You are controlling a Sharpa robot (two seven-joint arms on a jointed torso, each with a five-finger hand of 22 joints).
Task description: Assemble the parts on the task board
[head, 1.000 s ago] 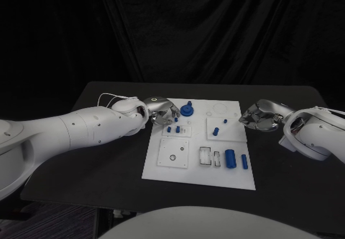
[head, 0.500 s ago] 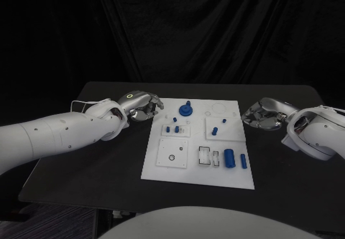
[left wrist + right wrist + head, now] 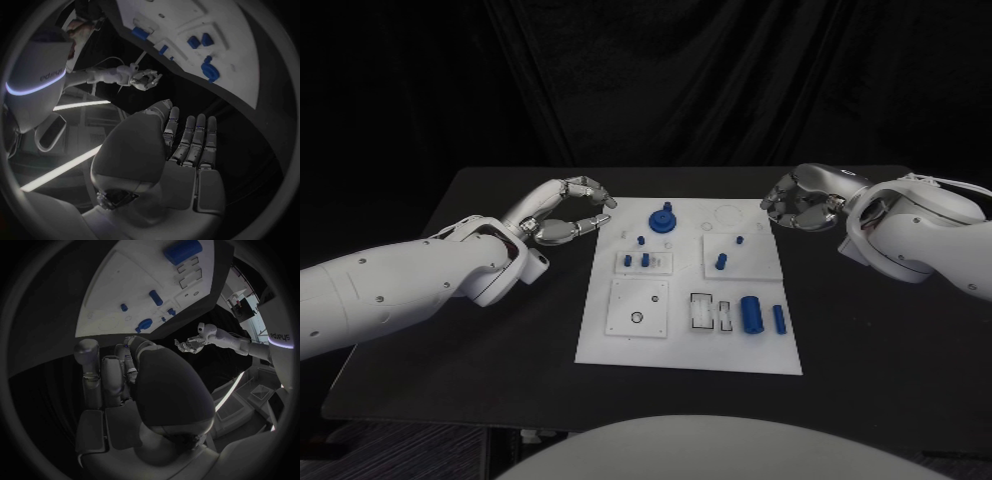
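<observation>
Task board (image 3: 678,345) lies flat in the middle of the black surface (image 3: 488,340), long side running away from the robot.

Left hand (image 3: 564,213) hovers just off the board's far-left corner, above the surface, not touching the board. Its fingers (image 3: 593,192) are apart and loosely bent, nothing between them. The left wrist view agrees: fingers (image 3: 190,137) extended side by side, palm bare.

Right hand (image 3: 803,197) hovers off the board's far-right corner, also clear of the board. Its fingers (image 3: 788,215) are curled in toward the palm. I see nothing held, in either the head view or the right wrist view, where the fingers (image 3: 109,375) fold inward.

Parts on the board:
- Round blue knob part (image 3: 661,218) stands at the far edge, left of centre.
- Small blue pegs (image 3: 636,260) stand in the small plate on the left, just in front of the knob.
- 2 blue pieces (image 3: 721,261) sit on the square plate to the right of those; the nearer one lies tilted.
- Large blue cylinder (image 3: 751,314) lies on its side near the right edge, with a thinner blue pin (image 3: 779,318) just beside it on the right.
- 2 rectangular slots (image 3: 704,313) lie just left of the cylinder.
- Square plate with a ring-shaped hole (image 3: 636,318) sits at near left.
</observation>
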